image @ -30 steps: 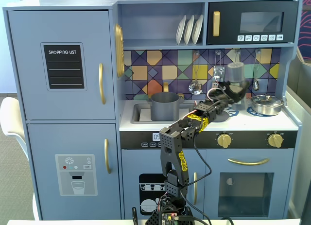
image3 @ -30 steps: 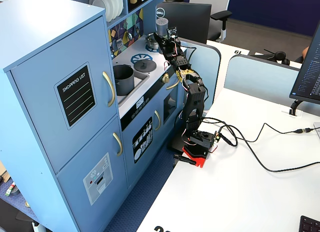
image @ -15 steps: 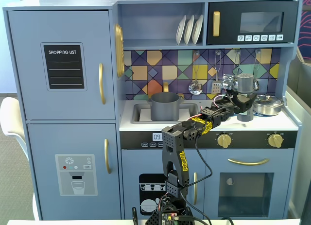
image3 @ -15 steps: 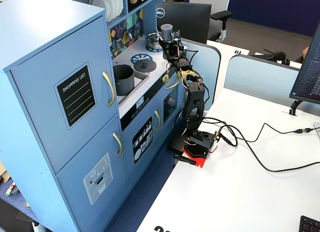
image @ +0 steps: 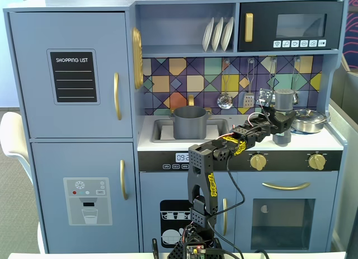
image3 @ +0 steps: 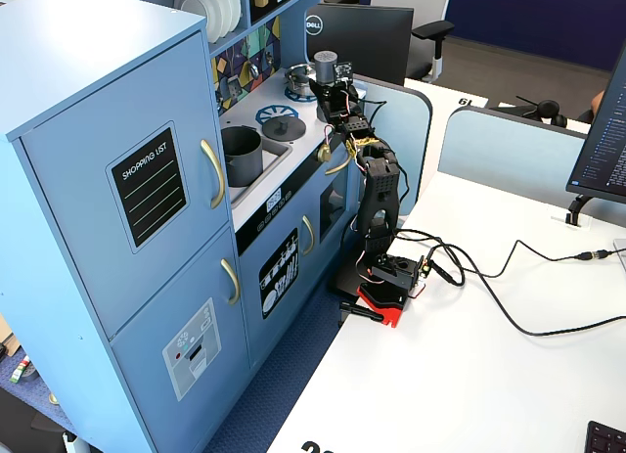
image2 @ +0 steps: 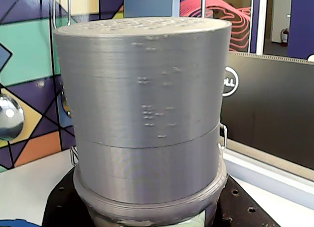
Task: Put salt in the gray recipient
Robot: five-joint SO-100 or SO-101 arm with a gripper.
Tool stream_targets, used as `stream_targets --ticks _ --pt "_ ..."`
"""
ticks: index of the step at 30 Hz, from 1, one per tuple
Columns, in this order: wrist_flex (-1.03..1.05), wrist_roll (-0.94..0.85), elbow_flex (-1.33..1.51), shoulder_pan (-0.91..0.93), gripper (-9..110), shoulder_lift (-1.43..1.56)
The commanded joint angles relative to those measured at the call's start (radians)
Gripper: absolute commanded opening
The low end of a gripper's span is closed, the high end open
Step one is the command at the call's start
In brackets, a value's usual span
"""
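Observation:
The salt (image: 283,105) is a slim dark-gray shaker standing upright at the right of the toy kitchen's counter. Its wide cap (image2: 147,104) fills the wrist view, with a strip of pale green label (image2: 196,221) below. My gripper (image: 278,123) is shut on the salt's body, its black jaws pressed against both sides (image2: 154,210). The gray recipient (image: 190,122), a matte pot with side handles, sits in the sink well to the left. In the angled fixed view the salt (image3: 326,65) and gripper (image3: 335,89) stand beyond the recipient (image3: 242,152).
A shiny steel pan (image: 307,120) stands just right of the salt. A flat gray lid (image3: 284,127) lies on the burner between pot and shaker. Ladles and utensils (image: 225,99) hang on the tiled back wall. A shelf with plates (image: 218,34) is overhead.
The gripper carried the salt from a raised spot over the burner to the right and down. The shaker now stands upright at counter level beside the steel pan.

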Motion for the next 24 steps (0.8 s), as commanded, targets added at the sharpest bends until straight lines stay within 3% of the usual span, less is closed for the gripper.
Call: stream_targets --ticks 1,14,24 --pt "-0.037 0.011 -0.023 0.005 0 0.005" --pt "-0.018 -0.058 0.002 0.002 0 -0.011" --pt "-0.021 -0.028 0.012 0.006 11 -0.008"
